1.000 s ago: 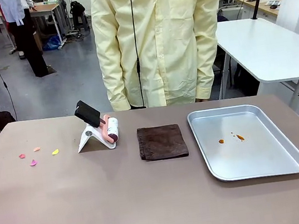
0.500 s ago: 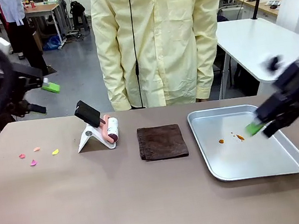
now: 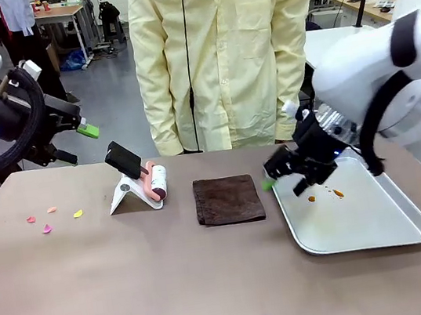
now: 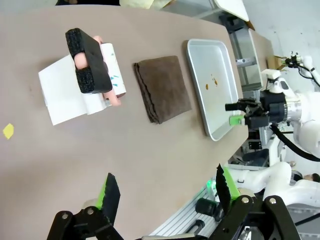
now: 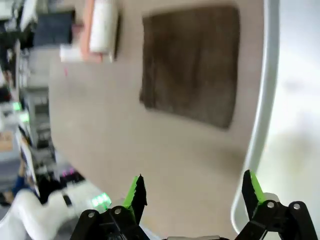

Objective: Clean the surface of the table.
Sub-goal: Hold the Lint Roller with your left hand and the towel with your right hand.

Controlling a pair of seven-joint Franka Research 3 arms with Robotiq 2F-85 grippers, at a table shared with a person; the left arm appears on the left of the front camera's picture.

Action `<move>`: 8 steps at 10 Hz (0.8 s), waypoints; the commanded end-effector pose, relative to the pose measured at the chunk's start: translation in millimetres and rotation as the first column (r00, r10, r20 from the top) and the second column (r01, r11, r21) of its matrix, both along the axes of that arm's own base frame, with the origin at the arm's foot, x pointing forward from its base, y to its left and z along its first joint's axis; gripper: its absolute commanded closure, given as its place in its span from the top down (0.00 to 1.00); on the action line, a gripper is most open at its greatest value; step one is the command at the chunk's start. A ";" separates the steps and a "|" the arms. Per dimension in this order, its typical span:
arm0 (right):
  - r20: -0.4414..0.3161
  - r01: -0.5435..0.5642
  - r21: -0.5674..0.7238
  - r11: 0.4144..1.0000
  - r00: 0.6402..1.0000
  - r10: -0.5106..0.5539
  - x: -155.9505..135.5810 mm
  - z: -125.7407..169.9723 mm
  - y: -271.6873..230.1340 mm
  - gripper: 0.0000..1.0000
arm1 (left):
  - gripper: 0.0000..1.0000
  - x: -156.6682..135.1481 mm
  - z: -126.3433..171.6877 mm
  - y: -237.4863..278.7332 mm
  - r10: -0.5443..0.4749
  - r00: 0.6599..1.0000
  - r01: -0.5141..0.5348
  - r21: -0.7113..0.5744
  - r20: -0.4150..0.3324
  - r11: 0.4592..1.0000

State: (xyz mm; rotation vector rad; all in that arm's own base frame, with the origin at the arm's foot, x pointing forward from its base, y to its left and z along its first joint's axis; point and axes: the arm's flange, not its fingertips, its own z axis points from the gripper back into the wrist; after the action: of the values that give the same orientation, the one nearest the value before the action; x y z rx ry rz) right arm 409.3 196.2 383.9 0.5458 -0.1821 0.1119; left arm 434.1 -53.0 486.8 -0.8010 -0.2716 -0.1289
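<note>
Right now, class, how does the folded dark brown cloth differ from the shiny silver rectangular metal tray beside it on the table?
The folded dark brown cloth is matte and soft; the shiny silver metal tray is rigid, with a raised rim. The tray is larger than the cloth. The tray holds a few orange specks; the cloth bears nothing. Both are rectangular and lie flat, apart, on the taupe-brown table.

Bright even light, blurry right wrist view.
</note>
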 end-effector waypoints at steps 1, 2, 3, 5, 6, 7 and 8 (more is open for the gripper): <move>0.120 0.088 0.003 0.996 0.989 -0.088 1.5 -14.7 23.4 1.00 | 1.00 0.1 1.1 -1.1 0.022 1.000 -0.022 0.023 -0.019 1.000; 0.120 0.093 -0.020 0.995 0.989 -0.090 4.8 -18.2 25.0 1.00 | 1.00 1.3 -1.1 -3.5 0.025 0.999 -0.024 0.026 -0.026 0.999; 0.120 0.097 -0.011 0.995 0.988 -0.095 2.6 -18.1 23.2 1.00 | 1.00 0.0 -3.1 -5.2 0.028 0.999 -0.027 0.024 -0.027 0.999; 0.114 0.091 -0.011 0.996 0.989 -0.090 4.7 -10.2 19.0 1.00 | 1.00 0.6 -2.2 -3.2 0.011 1.000 -0.011 0.006 -0.010 1.000; 0.114 0.091 -0.011 0.996 0.989 -0.090 4.7 -10.2 19.0 1.00 | 1.00 0.6 -2.2 -3.2 0.011 1.000 -0.011 0.006 -0.010 1.000; 0.114 0.091 -0.011 0.996 0.989 -0.090 4.7 -10.2 19.0 1.00 | 1.00 0.6 -2.2 -3.2 0.011 1.000 -0.011 0.006 -0.010 1.000; 0.114 0.091 -0.011 0.996 0.989 -0.090 4.7 -10.2 19.0 1.00 | 1.00 0.6 -2.2 -3.2 0.011 1.000 -0.011 0.006 -0.010 1.000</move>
State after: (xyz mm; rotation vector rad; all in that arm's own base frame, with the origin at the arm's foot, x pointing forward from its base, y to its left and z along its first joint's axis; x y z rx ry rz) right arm 413.6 214.8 371.9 0.5092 -0.3191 0.0576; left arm 434.5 -58.2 484.3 -0.7971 -0.2614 -0.1065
